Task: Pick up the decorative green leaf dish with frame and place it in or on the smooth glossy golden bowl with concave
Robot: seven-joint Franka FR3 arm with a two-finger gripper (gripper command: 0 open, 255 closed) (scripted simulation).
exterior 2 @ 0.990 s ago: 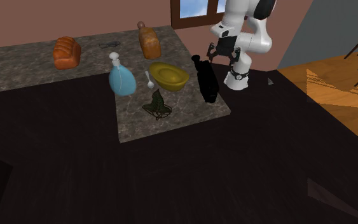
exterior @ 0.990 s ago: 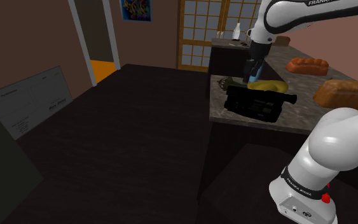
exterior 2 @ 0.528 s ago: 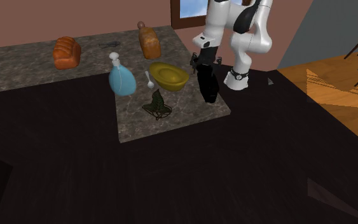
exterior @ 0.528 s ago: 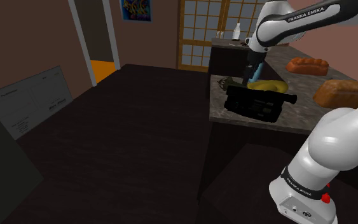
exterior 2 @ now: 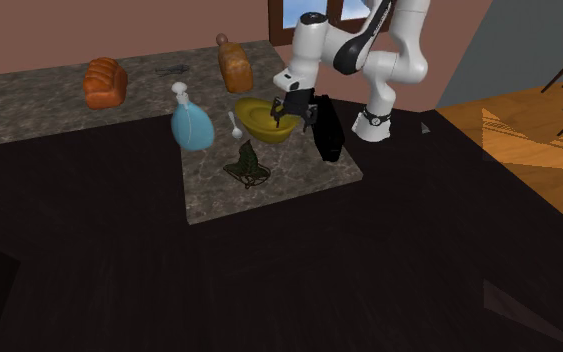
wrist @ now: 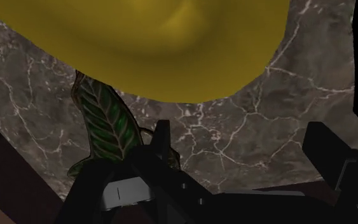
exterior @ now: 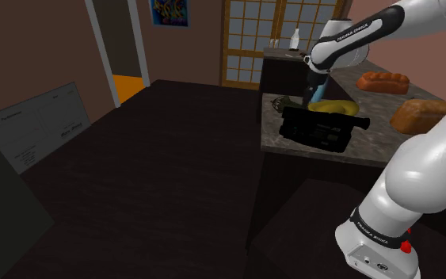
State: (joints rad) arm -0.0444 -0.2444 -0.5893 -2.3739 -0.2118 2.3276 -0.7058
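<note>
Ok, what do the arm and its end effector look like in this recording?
White glossy arm with dark joint rings; white FRANKA EMIKA lettering on the forearm's black panel, a black lettered band and red button near the base. The end effector is all black with two blocky fingers.

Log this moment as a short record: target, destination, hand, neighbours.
target: green leaf dish, lying on the marble counter, not held
destination: golden bowl, next to the leaf dish
hand: hand open and empty, above the bowl's rim, beside the black camera
neighbours: blue bottle, spoon
</note>
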